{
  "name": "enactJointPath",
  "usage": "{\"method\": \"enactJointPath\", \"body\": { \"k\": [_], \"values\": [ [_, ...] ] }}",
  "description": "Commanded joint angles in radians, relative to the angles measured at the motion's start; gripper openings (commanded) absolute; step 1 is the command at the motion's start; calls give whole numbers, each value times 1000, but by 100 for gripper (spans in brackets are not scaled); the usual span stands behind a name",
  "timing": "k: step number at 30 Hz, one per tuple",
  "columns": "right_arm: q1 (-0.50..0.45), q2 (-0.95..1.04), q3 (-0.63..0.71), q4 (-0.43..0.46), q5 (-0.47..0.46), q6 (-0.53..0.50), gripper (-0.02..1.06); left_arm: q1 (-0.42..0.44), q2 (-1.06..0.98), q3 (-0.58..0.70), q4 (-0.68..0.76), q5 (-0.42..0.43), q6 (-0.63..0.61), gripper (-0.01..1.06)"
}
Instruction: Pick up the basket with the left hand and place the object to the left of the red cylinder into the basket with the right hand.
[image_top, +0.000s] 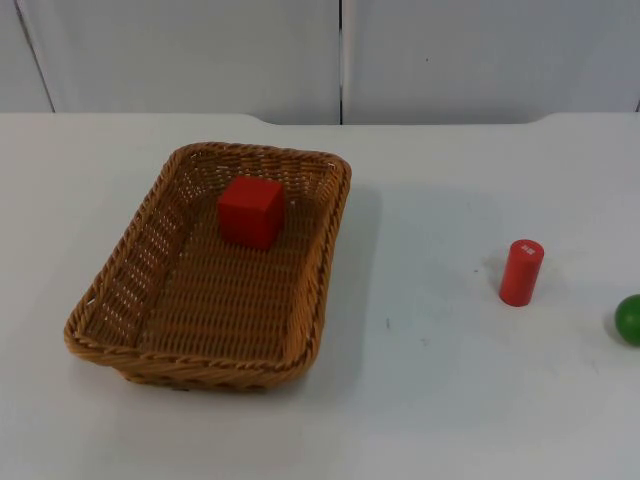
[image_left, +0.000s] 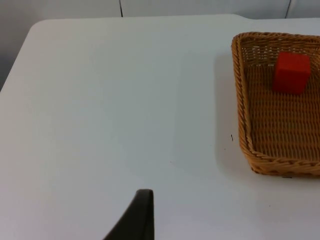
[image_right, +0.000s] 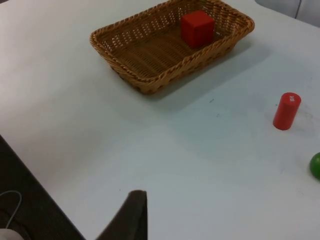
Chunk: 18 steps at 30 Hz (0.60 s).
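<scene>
The woven wicker basket rests on the white table, left of centre, with a red cube lying in its far end. A red cylinder stands upright to the right of the basket. The basket and cube also show in the left wrist view, where my left gripper hangs over bare table, well apart from the basket's side. My right gripper hovers over bare table near an edge, far from the basket, the cube and the cylinder.
A green round object lies at the table's right edge, just right of the red cylinder; it appears as the green object in the right wrist view. Bare table lies between basket and cylinder. The grey partition wall closes the back.
</scene>
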Motion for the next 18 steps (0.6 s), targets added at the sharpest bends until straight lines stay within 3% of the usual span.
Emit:
{"method": "enactJointPath", "body": {
  "k": [1,18],
  "values": [
    [-3,-3,3,-5,-1,0,105,-7,-4,6,4,3,-6,105],
    [-3,-3,3,22,-1,12,105,-7,-4,6,4,3,-6,105]
  ]
}}
